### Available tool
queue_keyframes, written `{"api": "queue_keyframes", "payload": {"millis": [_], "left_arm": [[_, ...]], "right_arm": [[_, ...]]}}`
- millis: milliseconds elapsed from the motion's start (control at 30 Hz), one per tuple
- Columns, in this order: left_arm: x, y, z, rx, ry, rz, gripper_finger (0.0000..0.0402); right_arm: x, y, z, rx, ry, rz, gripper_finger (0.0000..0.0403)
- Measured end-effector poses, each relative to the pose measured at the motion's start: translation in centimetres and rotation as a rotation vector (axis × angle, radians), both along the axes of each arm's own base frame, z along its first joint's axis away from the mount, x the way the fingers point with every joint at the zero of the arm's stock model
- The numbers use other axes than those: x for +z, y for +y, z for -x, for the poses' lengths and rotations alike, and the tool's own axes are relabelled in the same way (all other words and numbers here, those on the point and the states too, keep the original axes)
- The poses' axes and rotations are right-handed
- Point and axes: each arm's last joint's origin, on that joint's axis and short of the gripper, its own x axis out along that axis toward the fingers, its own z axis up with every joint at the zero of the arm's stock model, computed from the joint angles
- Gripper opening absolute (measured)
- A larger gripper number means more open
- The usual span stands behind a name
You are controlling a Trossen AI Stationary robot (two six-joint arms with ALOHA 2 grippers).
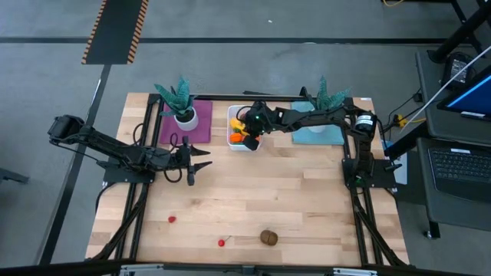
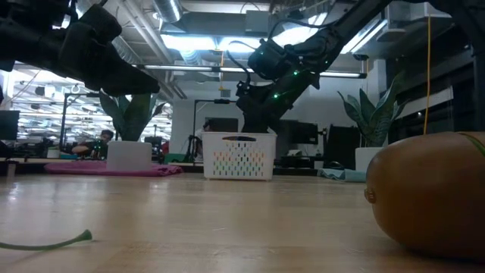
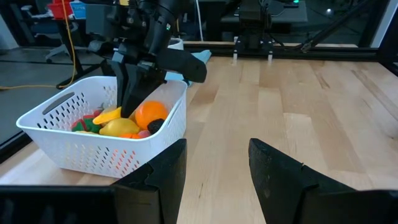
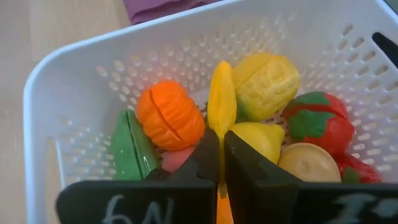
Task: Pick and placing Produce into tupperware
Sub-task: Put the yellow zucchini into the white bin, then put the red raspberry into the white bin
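Kiwi (image 2: 428, 193) fills the low view's near corner, lying loose on the desk (image 1: 253, 199) at its front edge, with two small red fruits (image 1: 172, 218) further along that edge; these look like produce yet to be collected. At the desk's back, between the purple mat (image 1: 201, 123) and the teal mat (image 1: 314, 134), stands the tub (image 3: 74, 146), already holding an orange (image 4: 169, 118), a lemon (image 4: 264, 84), a strawberry (image 4: 317, 127) and green pieces. Over it hangs the right end effector (image 4: 221, 163), fingers pinched shut on a thin yellow piece, probably the banana (image 4: 221, 99), held point-down inside the rim so that it should fall among the others when let go. Left end effector (image 3: 214, 165) waits partly open and empty, well above the desk in front of the purple mat, aimed past the front of the tub.
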Motion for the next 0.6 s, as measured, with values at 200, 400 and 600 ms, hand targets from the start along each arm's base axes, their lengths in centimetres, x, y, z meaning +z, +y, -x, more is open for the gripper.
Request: {"api": "queue_keyframes", "payload": {"millis": [200, 400, 600], "left_arm": [[0.0, 0.0, 0.0, 0.0, 0.0, 0.0, 0.0165], [0.01, 0.0, 0.0, 0.0, 0.0, 0.0, 0.0165], [0.01, 0.0, 0.0, 0.0, 0.0, 0.0, 0.0165]], "right_arm": [[0.01, 0.0, 0.01, 0.002, 0.001, 0.002, 0.0013], [0.0, -0.13, 0.05, -0.003, 0.001, 0.001, 0.0049], [0.04, -0.15, 0.01, -0.005, -0.005, 0.001, 0.0097]]}}
